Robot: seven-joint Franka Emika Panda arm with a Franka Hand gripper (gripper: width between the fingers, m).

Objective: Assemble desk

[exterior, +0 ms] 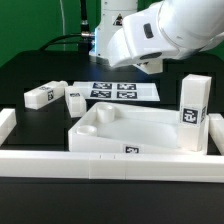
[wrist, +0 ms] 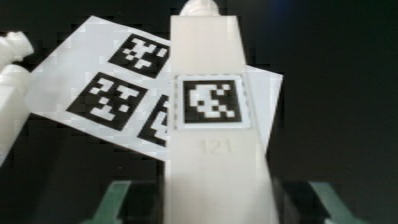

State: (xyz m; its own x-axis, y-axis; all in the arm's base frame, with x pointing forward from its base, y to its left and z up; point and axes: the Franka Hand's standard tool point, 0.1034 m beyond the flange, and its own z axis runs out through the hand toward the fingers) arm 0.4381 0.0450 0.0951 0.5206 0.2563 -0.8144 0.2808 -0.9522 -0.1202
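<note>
You get an evenly bright exterior view, the white arm (exterior: 150, 40) at one o'clock nearly blown out against the black table (exterior: 30, 70), shadows soft, while your wrist view is dimmer, bluish and slightly blurred on the close leg (wrist: 214, 170).

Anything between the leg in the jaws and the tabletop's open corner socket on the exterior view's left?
Nothing visible. The white tagged block leg hangs above the marker board. Both round sockets of the white tray-like tabletop lie open, and the two loose legs lie off to its side.
</note>
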